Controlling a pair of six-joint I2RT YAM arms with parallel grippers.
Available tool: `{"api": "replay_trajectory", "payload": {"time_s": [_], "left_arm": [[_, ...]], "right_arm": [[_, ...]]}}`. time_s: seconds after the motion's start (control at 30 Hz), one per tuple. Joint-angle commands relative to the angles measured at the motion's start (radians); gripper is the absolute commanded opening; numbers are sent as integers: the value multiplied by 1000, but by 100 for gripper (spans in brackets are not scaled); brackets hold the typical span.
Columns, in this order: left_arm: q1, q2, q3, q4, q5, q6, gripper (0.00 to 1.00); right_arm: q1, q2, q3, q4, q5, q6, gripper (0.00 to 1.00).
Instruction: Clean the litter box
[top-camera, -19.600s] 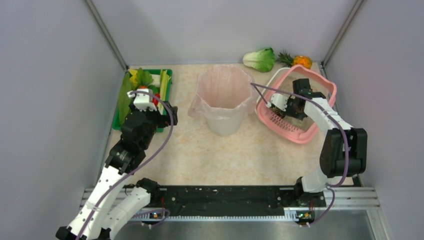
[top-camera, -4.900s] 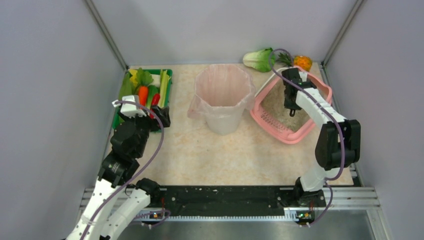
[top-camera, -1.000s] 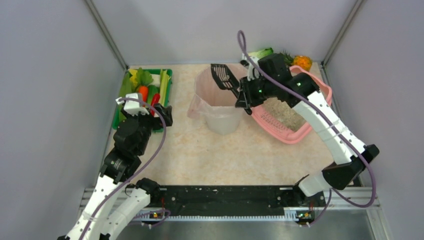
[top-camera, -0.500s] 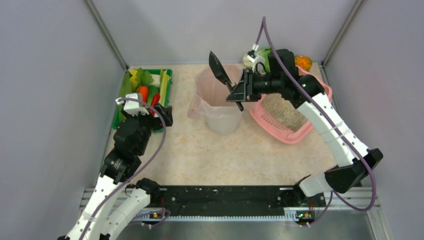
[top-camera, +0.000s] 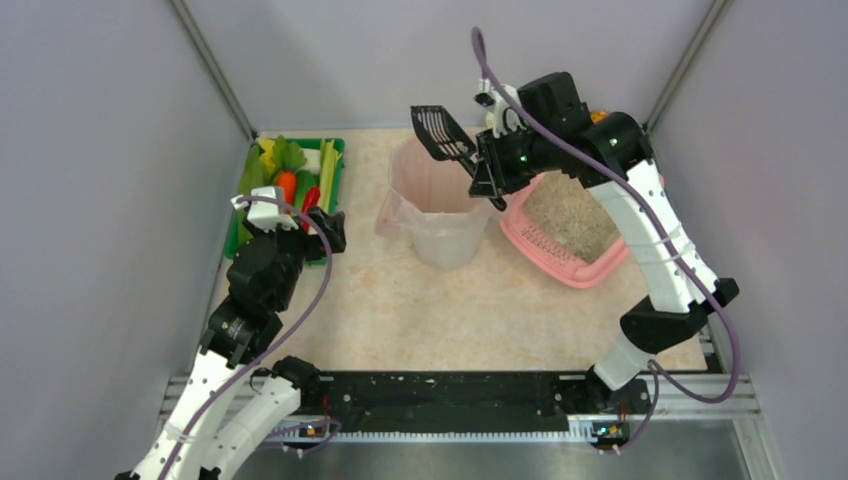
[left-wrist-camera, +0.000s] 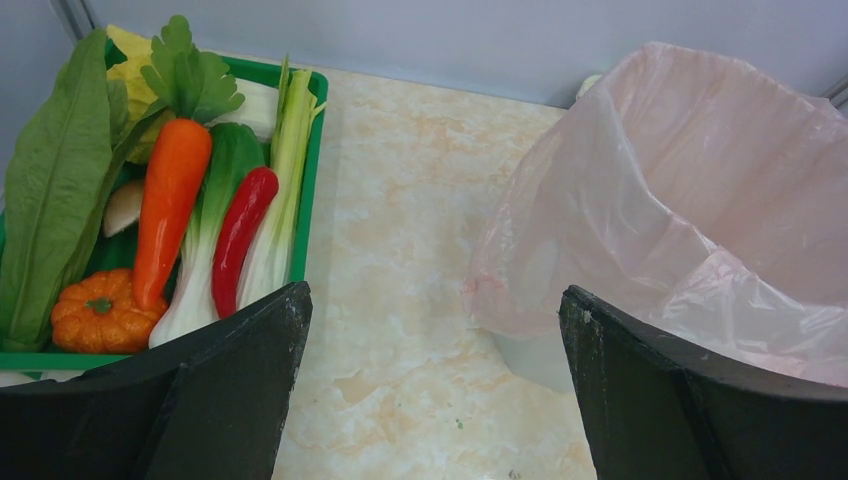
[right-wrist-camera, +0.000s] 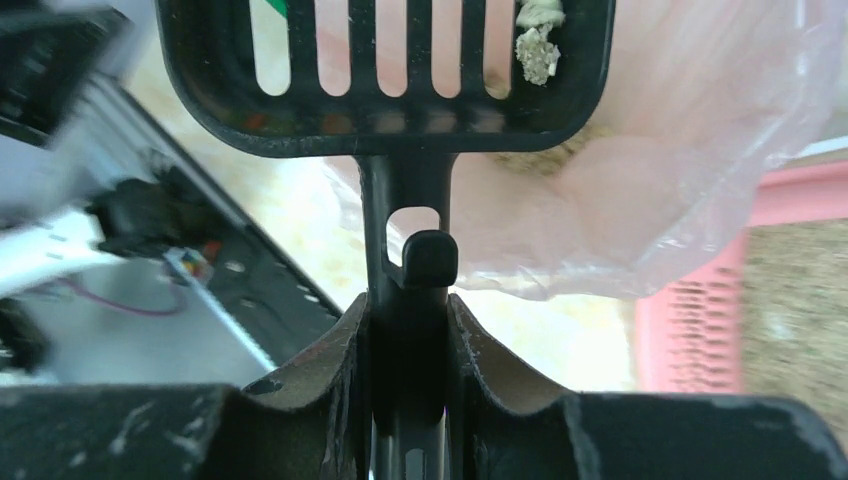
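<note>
The pink litter box (top-camera: 612, 262) with beige granules sits at the back right, tilted on the table; its slotted edge shows in the right wrist view (right-wrist-camera: 690, 330). My right gripper (top-camera: 487, 172) is shut on the handle of a black slotted scoop (top-camera: 436, 131), also in the right wrist view (right-wrist-camera: 385, 100), held over the white bin with pink liner (top-camera: 444, 205). A grey clump (right-wrist-camera: 537, 50) lies in the scoop. My left gripper (top-camera: 298, 225) is open and empty near the green vegetable tray (top-camera: 331, 190), its fingers (left-wrist-camera: 230, 390) over bare table.
The green tray (left-wrist-camera: 308, 170) holds a carrot, a red pepper, greens and a small pumpkin. A toy cabbage and an orange fruit (top-camera: 600, 116) lie at the back wall, mostly behind my right arm. Grey walls close in on both sides.
My right gripper has turned the scoop from a steep tilt back to nearly flat over the bin and risen. The left arm has not moved.
</note>
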Motion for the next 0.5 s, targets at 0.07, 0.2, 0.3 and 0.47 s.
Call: {"api": "replay_trajectory", "payload": {"time_s": [0.07,0.2,0.3,0.47], "left_arm": [[-2,-5,30,55,-8,-2,99],[-2,-9,28,50,-12,4,99],[-2,-4,28,52,-4,1,99],[-2,-8,19,57,0,-2,99]], "right_arm": [[98,26,70,-202,369,-257,0],[130,19,58,-215,601,-295,0],[170,28,72,-207,761,-346,0],[287,31,-5,-165,1056,-503,0]]}}
